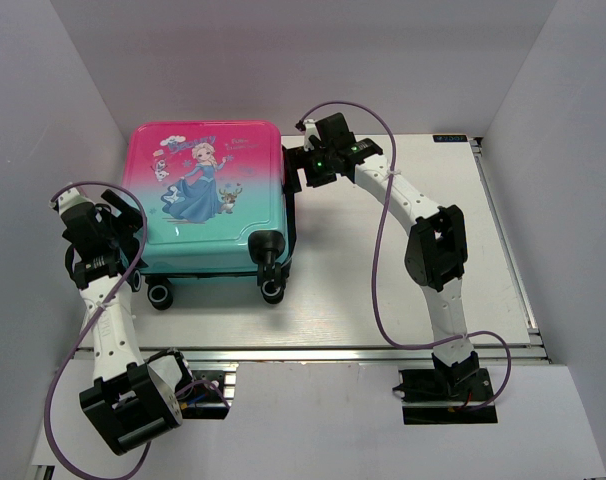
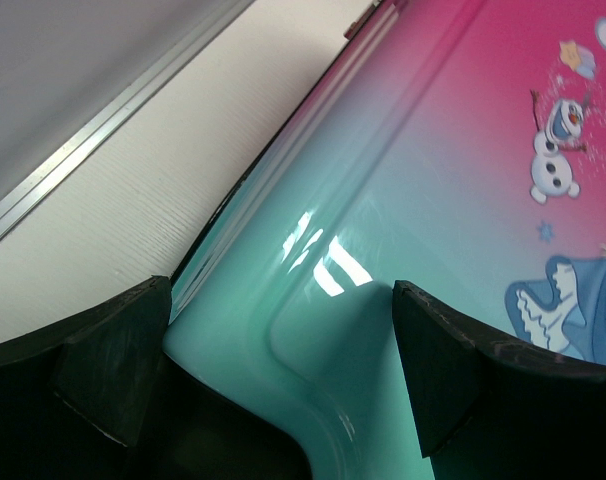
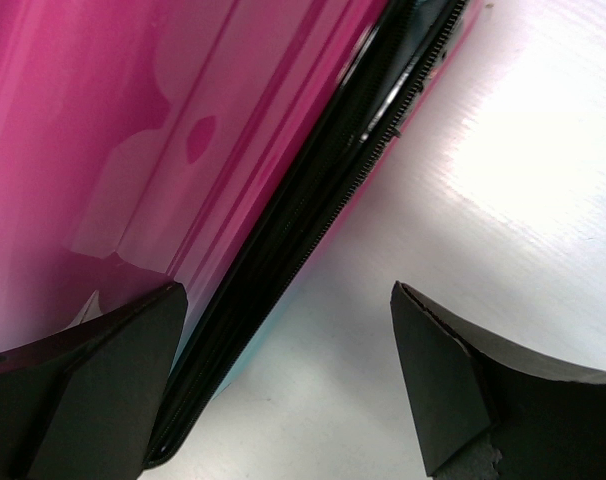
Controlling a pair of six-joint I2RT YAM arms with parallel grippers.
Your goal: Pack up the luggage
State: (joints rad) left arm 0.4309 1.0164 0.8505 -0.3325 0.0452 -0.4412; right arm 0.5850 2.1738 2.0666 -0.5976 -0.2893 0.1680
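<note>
The luggage (image 1: 208, 195) lies flat and closed on the table, its pink-to-teal shell with the princess print facing up and its wheels (image 1: 273, 290) toward me. My left gripper (image 1: 131, 243) is open at the near left teal corner; in the left wrist view (image 2: 283, 370) its jaws straddle the rounded teal shell (image 2: 433, 170) without closing on it. My right gripper (image 1: 301, 166) is open at the far right edge. In the right wrist view (image 3: 288, 370) one finger (image 3: 93, 380) is over the pink shell (image 3: 133, 130), the other over the table, with the black zip seam (image 3: 313, 210) between them.
The white table (image 1: 383, 290) stretches to the right of the suitcase. A metal rail (image 1: 503, 230) runs along its right edge and another along the near edge (image 1: 333, 350). Grey walls close in the left, back and right.
</note>
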